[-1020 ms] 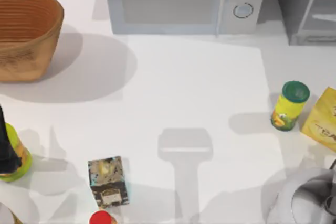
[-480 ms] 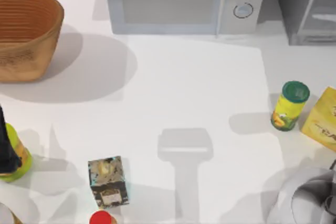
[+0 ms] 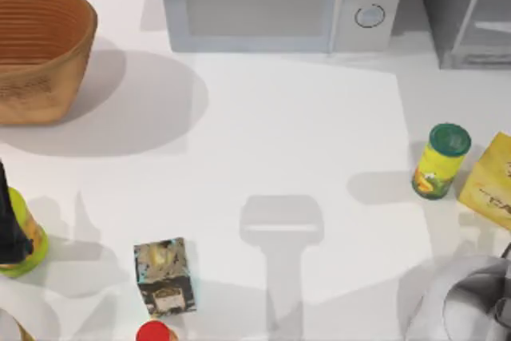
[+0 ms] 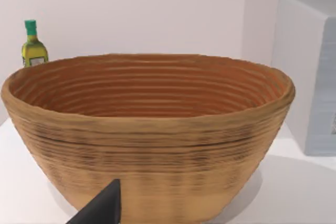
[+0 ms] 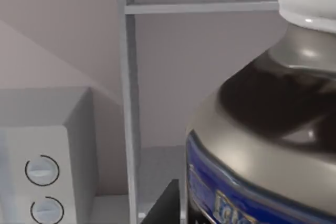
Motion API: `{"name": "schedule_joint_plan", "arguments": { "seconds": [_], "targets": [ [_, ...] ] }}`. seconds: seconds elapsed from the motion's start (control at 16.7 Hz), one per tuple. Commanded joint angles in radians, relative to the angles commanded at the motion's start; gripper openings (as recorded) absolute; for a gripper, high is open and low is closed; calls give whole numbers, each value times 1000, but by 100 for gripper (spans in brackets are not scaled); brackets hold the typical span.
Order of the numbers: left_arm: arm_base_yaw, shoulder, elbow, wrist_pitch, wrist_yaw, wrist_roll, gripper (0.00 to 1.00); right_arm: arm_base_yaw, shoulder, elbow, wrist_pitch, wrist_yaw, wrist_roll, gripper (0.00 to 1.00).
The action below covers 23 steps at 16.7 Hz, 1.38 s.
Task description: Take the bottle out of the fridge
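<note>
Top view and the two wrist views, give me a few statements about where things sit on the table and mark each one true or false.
1. The woven brown basket sits at the table's far left. True.
2. The light grey microwave with two round knobs stands left of the basket. False: it stands to its right.
3. The yellow-green can with a green lid stands upright. True.
4. The red-capped bottle lies inside the basket. False: it stands at the near edge.
5. The white-capped, dark-shouldered bottle fills the right wrist view's foreground, the light grey fridge behind. True.

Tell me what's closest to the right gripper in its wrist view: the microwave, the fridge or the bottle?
1. The bottle, right beside the right gripper.
2. The fridge, behind the bottle, and the microwave, off to one side: too close to call.
The left gripper sits parked by the basket.
</note>
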Motion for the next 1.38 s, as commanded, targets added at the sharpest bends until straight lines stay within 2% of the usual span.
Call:
{"name": "schedule_joint_plan", "arguments": {
  "seconds": [0.3, 0.66, 0.9, 1.14, 1.38],
  "targets": [
    [0, 0, 0, 0, 0, 0, 100, 229, 455, 173, 272, 270, 19, 0],
    [0, 0, 0, 0, 0, 0, 100, 603, 1108, 330, 576, 637, 42, 0],
    [0, 0, 0, 0, 0, 0, 100, 835, 1424, 421, 763, 841, 42, 0],
    [0, 0, 0, 0, 0, 0, 100, 994, 1583, 488, 897, 964, 31, 0],
    [0, 0, 0, 0, 0, 0, 100, 1028, 1607, 502, 924, 988, 28, 0]
  ]
}}
